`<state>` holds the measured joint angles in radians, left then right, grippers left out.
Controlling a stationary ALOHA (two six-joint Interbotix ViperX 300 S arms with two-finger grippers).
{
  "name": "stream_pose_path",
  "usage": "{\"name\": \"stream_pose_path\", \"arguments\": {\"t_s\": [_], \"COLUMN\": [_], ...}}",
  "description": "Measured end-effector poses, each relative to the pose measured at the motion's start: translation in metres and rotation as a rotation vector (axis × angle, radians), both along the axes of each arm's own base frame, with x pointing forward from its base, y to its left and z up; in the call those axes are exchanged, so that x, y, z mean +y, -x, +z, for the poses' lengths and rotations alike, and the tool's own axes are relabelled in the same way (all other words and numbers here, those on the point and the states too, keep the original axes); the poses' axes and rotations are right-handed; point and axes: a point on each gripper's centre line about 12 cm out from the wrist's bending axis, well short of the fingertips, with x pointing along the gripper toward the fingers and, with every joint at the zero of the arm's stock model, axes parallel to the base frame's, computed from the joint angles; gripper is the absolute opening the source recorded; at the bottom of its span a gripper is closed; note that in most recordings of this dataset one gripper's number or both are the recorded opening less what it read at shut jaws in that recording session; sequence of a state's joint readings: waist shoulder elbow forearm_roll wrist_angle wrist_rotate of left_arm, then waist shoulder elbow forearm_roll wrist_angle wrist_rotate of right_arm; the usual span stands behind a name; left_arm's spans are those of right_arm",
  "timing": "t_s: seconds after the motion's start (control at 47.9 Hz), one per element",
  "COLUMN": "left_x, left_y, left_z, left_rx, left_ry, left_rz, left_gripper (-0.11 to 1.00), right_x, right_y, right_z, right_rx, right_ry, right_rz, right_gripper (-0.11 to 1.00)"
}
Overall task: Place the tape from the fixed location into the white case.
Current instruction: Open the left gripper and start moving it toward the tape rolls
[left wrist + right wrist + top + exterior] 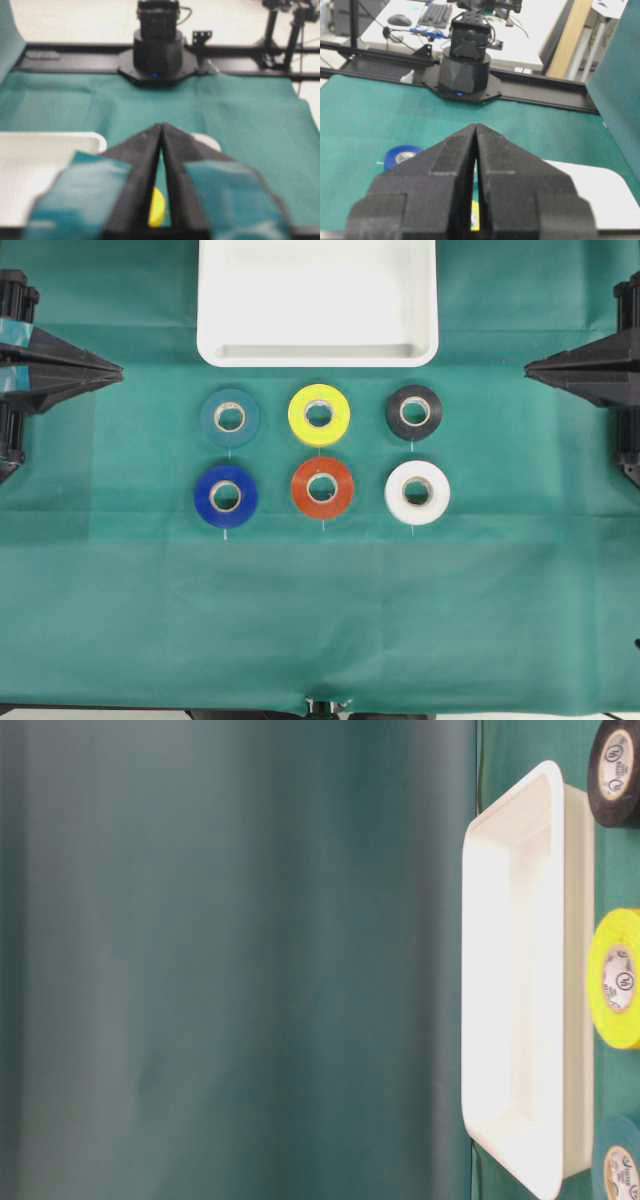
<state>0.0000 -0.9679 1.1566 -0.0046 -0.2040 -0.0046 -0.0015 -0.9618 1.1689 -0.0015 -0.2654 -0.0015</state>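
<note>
Spread over the whole table, a green cloth (320, 630); at its far edge, a large shallow white plastic case (318, 353) with raised rim, nothing inside. Just in front of the case, six rolls of tape lying flat in two rows, apart from one another: the deep royal-blue roll with pale cardboard core (226, 496) at the near-left corner, directly in front of a duller teal roll (230, 417) and beside a red-orange roll (322, 488). Parked well back at either side, the left gripper (115, 370) and the right gripper (532, 366), both with tips together and holding nothing, though blur in the left wrist view leaves a hairline gap possible. Likely slips from here: descending on the teal roll instead, since similar in colour and adjacent; nudging the red-orange neighbour while straddling; clipping the case rim when carrying over
</note>
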Motion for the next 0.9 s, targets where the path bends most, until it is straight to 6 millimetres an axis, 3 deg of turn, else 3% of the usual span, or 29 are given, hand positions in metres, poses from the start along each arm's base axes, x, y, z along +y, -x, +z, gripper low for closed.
{"name": "stream_pose_path", "arguments": {"t_s": [0.188, 0.272, 0.898], "left_x": [-0.0003, -0.0003, -0.0030], "left_y": [-0.0004, -0.0005, -0.0007], "left_z": [-0.0011, -0.0004, -0.0011], "left_rx": [0.003, 0.002, 0.006], "left_ry": [0.006, 0.006, 0.008], "left_rz": [-0.001, -0.001, -0.015], "left_gripper": [0.82, 0.97, 0.97], "right_x": [0.0000, 0.0000, 0.0000], "right_y": [0.0000, 0.0000, -0.0005], "right_z": [0.0000, -0.0004, 0.0002], "right_rx": [0.000, 0.003, 0.005], "right_ry": [0.000, 0.001, 0.000], "right_rz": [0.000, 0.000, 0.000], "right_gripper": [0.00, 0.00, 0.00]}}
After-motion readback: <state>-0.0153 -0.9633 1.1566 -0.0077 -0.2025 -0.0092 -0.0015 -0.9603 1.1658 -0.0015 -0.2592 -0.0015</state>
